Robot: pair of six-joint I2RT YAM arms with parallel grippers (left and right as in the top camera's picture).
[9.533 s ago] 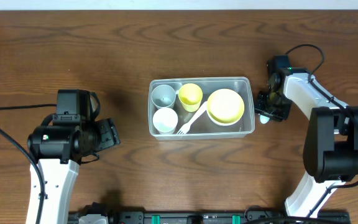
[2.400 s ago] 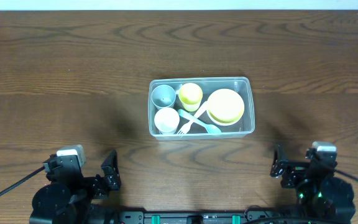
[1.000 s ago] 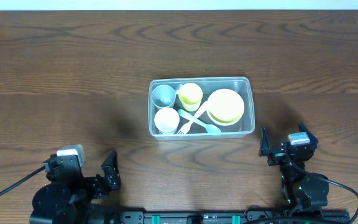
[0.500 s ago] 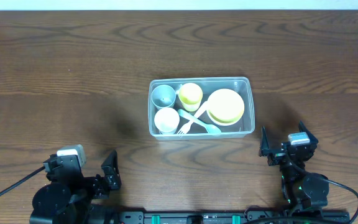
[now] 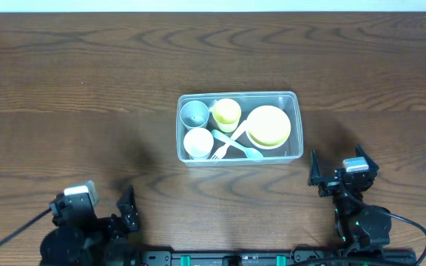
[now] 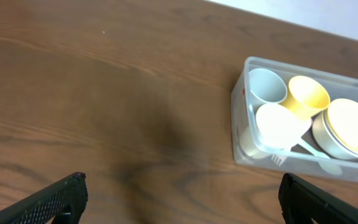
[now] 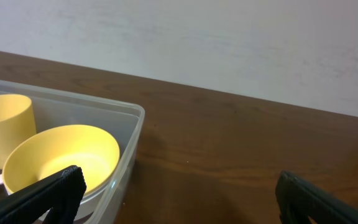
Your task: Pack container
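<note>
The clear container (image 5: pixel 296 127) stands in the middle of the table. Inside it are a grey cup (image 5: pixel 194 113), a yellow cup (image 5: pixel 227 112), a white cup (image 5: pixel 197 142), a yellow bowl (image 5: pixel 268 125), a white fork (image 5: pixel 222 148) and a pale blue spoon (image 5: pixel 244 150). My left gripper (image 5: pixel 93 213) is open and empty at the front left, far from the container (image 6: pixel 240 134). My right gripper (image 5: pixel 339 174) is open and empty just in front of the container's right end; its view shows the rim (image 7: pixel 131 130) and bowl (image 7: pixel 61 155) near its left finger.
Bare brown wood surrounds the container on all sides. A pale wall (image 7: pixel 229 43) runs behind the table's far edge. Both arm bases sit at the front edge.
The left gripper has drawn back a little toward the front edge in the last half second. The right gripper and the container's contents have not moved.
</note>
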